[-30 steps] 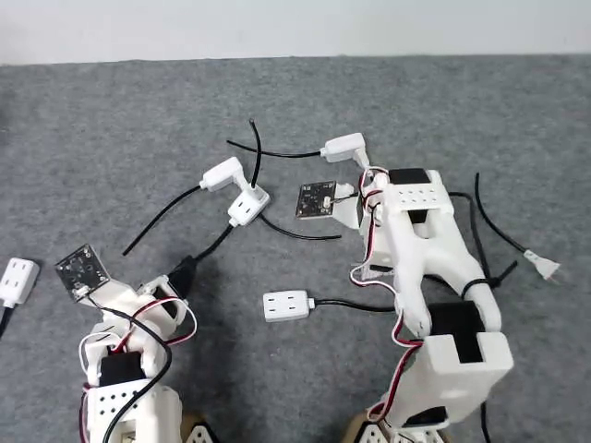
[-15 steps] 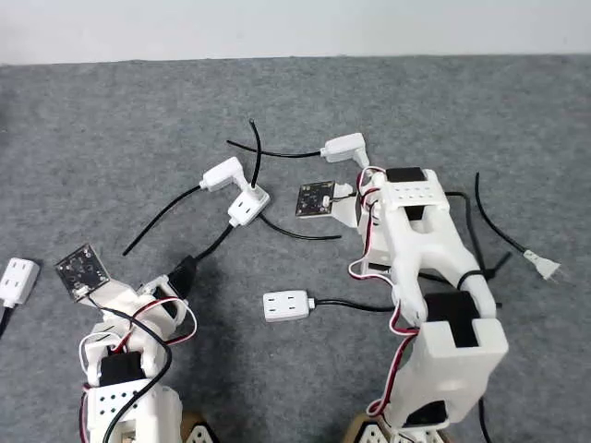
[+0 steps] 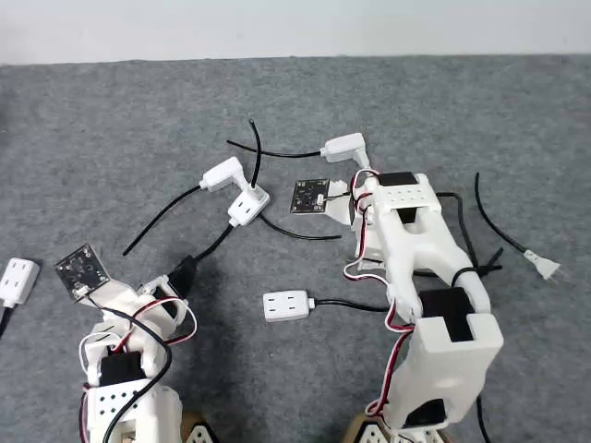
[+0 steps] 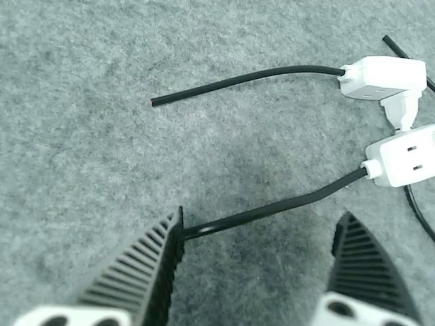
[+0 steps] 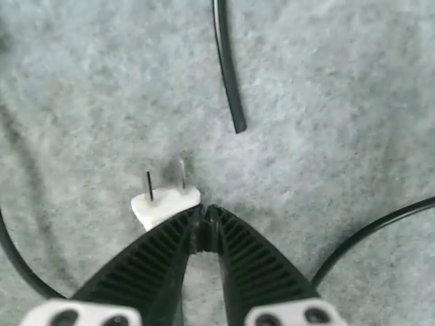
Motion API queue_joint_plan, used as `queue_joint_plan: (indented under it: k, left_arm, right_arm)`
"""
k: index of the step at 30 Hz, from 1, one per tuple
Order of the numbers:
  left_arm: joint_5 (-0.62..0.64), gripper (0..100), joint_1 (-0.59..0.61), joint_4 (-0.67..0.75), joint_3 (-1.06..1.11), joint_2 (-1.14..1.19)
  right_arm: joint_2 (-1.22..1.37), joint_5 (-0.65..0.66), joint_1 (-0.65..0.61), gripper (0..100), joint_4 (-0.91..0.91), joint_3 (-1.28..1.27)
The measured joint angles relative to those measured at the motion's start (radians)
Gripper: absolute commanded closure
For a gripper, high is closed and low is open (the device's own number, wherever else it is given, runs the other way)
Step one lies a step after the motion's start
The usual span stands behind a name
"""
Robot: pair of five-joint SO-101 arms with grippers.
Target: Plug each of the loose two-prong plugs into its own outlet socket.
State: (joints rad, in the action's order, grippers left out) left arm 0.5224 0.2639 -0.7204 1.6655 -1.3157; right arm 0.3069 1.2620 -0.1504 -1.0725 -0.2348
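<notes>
Seemingly, right claw (image 5: 204,212) sits shut beside loose plug (image 5: 163,202); angled plug (image 4: 380,75) fills socket (image 4: 406,155).

The grey felt surface (image 3: 111,129) carries a white socket (image 3: 284,305) at centre, a second socket (image 3: 17,280) at the left edge, a loose plug (image 3: 547,268) at right, and black cords (image 3: 166,214) between.

Both arms white printed plastic: left arm (image 3: 120,399), right arm (image 3: 425,249). Black servo blocks set in joints. Red, white, black wires (image 3: 395,323) loop along links. Dark square camera board (image 3: 311,196) beside each wrist. Left claw (image 4: 263,213), right claw (image 5: 204,210): black ribbed triangular fingers, white bases with screw holes.
</notes>
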Motion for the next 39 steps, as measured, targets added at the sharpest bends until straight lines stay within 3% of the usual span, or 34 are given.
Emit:
queue_joint_plan:
  k: [20,26,30,39]
  left_arm:
    - [0.0,67,0.0,0.0,0.0,0.0]
    - [0.0,67,0.0,0.0,0.0,0.0]
    - [0.0,67,0.0,0.0,0.0,0.0]
    - [0.0,67,0.0,0.0,0.0,0.0]
  right_arm:
    - [-0.15,0.0,-0.005,98.0,-0.109,-0.025]
    - [-0.187,-0.015,-0.008,78.6,-0.235,-0.025]
    - [-0.19,-0.04,-0.006,79.0,-0.256,-0.028]
    - [-0.19,0.06,-0.008,78.7,-0.178,-0.15]
